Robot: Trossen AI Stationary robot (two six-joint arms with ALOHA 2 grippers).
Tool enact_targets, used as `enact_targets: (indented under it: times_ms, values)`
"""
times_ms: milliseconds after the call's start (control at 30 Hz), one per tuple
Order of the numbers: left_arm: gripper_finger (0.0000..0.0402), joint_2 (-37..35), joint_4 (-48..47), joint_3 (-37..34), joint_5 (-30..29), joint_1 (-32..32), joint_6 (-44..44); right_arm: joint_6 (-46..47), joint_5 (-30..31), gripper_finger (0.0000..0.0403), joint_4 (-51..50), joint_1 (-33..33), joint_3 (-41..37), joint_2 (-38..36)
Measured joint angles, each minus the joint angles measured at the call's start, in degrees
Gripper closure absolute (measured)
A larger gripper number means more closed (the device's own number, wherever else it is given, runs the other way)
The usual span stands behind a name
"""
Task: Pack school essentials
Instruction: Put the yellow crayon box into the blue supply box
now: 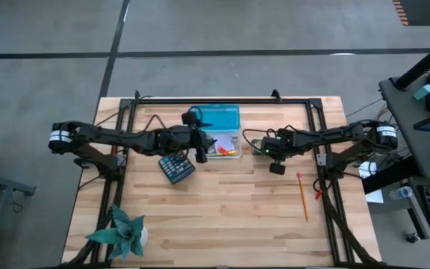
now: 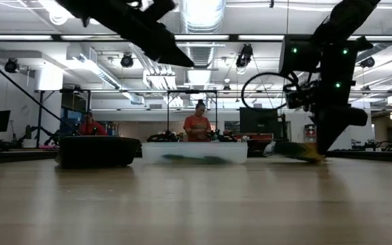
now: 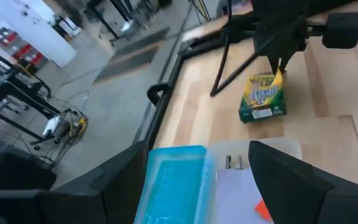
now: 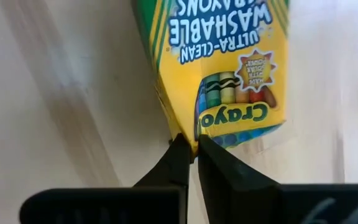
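The right pincer (image 4: 194, 149) has its two dark fingers pinched together on the corner of a yellow and green cardboard crayon pack (image 4: 229, 68), which lies flat on the pale wooden tabletop (image 1: 230, 217) directly under it. In the left wrist view that same crayon pack (image 3: 263, 96) sits just below the right arm's tip, a thin edge of yellow caught between the fingers.

The left pincer (image 3: 229, 180) hangs with its fingers spread wide, holding nothing, right over a clear plastic case with a teal lid (image 1: 219, 128) swung open. Inside the case, just beside this pincer, lie a few small orange and yellow pieces (image 1: 226, 149), too small for me to say what each one is. A dark calculator (image 1: 176, 167) rests on the tabletop just beside the left pincer, on the side away from the case.

Well apart from the right pincer, towards the near right edge, lies a slim orange pencil (image 1: 302, 196). A green spiky-leaved plant decoration (image 1: 122, 233) stands in the near left corner, far from both.
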Motion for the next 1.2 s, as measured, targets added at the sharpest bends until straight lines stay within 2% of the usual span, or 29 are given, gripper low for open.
enact_targets:
  times_ms: [167, 400, 700, 900, 1200]
  values:
    - [0.0139, -7.8, 5.3, -6.1, -0.1, 0.0, -1.1, 0.6, 0.0, 0.0390, -1.5, 0.0, 3.0, -1.8]
    - [0.0139, -13.9, 10.5, -11.8, 0.0, -0.1, -1.5, -0.5, 0.8, 0.0391, -2.9, 0.0, 12.1, 0.5]
    - [0.0139, -15.2, 12.2, -13.7, 0.1, -0.1, -1.4, -1.0, 4.3, 0.0391, -2.1, 0.1, 23.1, 8.9]
    - [0.0139, -15.2, 12.6, -13.8, 0.1, -0.1, -1.3, 2.1, 13.4, 0.0391, -1.9, 1.6, 30.6, 17.1]
    - [0.0139, -15.2, 12.6, -14.3, 0.1, -0.1, -1.2, 2.1, 13.6, 0.0391, -2.6, 5.8, 37.5, 26.2]
